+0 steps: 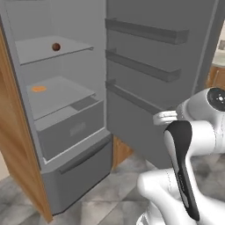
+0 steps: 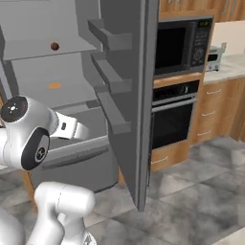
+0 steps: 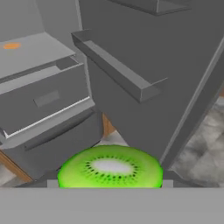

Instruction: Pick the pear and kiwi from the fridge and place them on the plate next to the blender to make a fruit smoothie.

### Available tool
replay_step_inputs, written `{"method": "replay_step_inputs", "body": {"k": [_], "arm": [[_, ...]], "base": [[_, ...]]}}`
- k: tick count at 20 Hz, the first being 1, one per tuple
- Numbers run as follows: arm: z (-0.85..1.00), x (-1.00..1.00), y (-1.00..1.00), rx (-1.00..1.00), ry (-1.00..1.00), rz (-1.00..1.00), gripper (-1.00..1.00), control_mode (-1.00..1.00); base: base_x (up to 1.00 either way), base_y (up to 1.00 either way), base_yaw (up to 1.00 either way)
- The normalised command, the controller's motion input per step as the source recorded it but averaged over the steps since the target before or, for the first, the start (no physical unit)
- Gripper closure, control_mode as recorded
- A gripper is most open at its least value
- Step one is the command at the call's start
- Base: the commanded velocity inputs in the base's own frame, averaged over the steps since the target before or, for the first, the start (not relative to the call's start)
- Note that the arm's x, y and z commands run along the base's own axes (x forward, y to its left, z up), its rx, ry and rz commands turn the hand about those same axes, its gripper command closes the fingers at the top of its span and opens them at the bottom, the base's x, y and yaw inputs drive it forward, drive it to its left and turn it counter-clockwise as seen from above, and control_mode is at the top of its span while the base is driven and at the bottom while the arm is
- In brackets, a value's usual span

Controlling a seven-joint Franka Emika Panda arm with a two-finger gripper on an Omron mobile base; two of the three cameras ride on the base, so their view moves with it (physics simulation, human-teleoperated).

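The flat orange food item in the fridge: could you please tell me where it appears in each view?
Left base view: orange item on the middle shelf, left of centre.
Right base view: upper left, same shelf.
Hand view: top left corner.
Shared landmark: the grey drawer below its shelf.

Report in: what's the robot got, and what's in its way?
Tool: fingers hidden, grip unconfirmed. Kiwi, green cut face, right at the tool, outside the fridge. Brown round fruit on upper shelf. Open door close ahead.
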Motion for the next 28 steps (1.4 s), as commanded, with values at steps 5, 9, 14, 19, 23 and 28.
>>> {"method": "replay_step_inputs", "body": {"k": [5, 9, 14, 19, 23, 28], "arm": [[0.0, 0.0, 0.0, 0.0, 0.0, 0.0, 1.0, 1.0], [0.0, 0.0, 0.0, 0.0, 0.0, 0.0, 1.0, 1.0], [0.0, 0.0, 0.0, 0.0, 0.0, 0.0, 1.0, 1.0], [0.0, 0.0, 0.0, 0.0, 0.0, 0.0, 1.0, 1.0], [0.0, 0.0, 0.0, 0.0, 0.0, 0.0, 1.0, 1.0], [0.0, 0.0, 0.0, 0.0, 0.0, 0.0, 1.0, 1.0]], "base": [[-0.01, 0.84, -0.66], [-0.02, 1.0, -0.53], [-0.31, 0.59, -0.74], [-0.51, 0.17, -0.89], [-0.56, 0.18, -0.88], [-0.32, 0.09, -0.65]]}}
